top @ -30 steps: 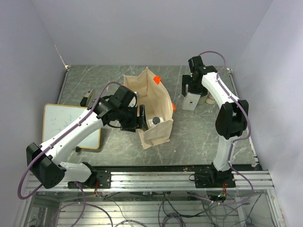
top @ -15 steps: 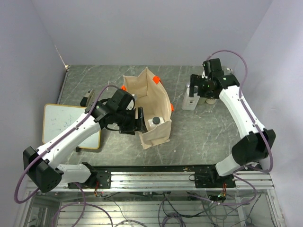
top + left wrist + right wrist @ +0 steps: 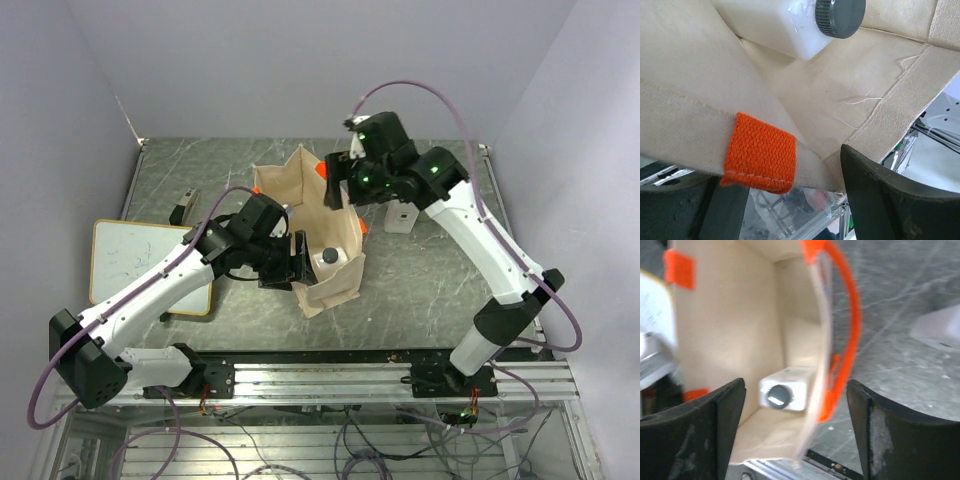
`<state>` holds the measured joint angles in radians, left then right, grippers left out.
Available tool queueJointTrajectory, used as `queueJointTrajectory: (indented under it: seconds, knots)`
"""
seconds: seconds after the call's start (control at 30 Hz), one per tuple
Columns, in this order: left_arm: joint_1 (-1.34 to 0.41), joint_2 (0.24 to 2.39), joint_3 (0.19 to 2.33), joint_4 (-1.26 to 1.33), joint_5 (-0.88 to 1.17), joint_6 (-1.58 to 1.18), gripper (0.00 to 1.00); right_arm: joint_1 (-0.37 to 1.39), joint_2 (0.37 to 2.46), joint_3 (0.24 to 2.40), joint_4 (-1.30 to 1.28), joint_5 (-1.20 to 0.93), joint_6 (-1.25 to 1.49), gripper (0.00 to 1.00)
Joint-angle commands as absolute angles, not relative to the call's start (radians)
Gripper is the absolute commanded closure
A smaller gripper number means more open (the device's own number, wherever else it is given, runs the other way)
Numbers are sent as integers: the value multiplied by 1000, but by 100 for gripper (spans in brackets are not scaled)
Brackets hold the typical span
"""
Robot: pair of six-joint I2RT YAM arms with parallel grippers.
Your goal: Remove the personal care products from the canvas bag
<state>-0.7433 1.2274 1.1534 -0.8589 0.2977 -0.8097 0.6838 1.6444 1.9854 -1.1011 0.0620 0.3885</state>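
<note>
Fingers of the left arm point(image 3: 880, 200) straddle the near wall of the beige canvas bag point(image 3: 330, 290), mid-frame; pinching or not, I cannot tell. Inside sits a smooth white squarish plastic bottle point(image 3: 337, 256), dark ribbed cap upward. Fingers of the right arm point(image 3: 690, 435), spread wide, hang above the mouth, bottle centred below.

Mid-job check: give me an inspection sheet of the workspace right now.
Surface: grey marbled tabletop; no spills seen.
Job's things: canvas bag upright, mouth open; white dark-capped bottle inside, cap up; second white bottle out on the table, right of the bag.
Clutter: whiteboard left of the bag; small dark item beyond it, unidentifiable.
Grippers: left gripper straddles the bag's rim, clamping unclear; right gripper open, empty, over the bag's mouth.
Cables: purple cable looping off each arm.
Surroundings: plain walls; aluminium rail at the near edge.
</note>
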Motion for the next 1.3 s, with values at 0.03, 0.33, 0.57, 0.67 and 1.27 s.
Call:
queueJointTrajectory:
  seconds: [0.03, 0.33, 0.57, 0.67, 1.27]
  knots:
    - [-781, 1229, 1123, -793, 352, -853, 22, 829, 1702, 2039, -1204, 66, 477, 26]
    - [-785, 1213, 1091, -787, 339, -842, 23, 865, 1667, 1836, -1172, 69, 512, 32]
    - [-785, 1204, 1040, -761, 357, -836, 23, 905, 1631, 1667, -1112, 87, 481, 17]
    - [-784, 1211, 1030, -770, 357, -817, 23, 909, 1636, 1632, -1087, 114, 449, 13]
    - [-786, 1219, 1025, -782, 326, -791, 22, 928, 1807, 1667, -1064, 164, 569, 11]
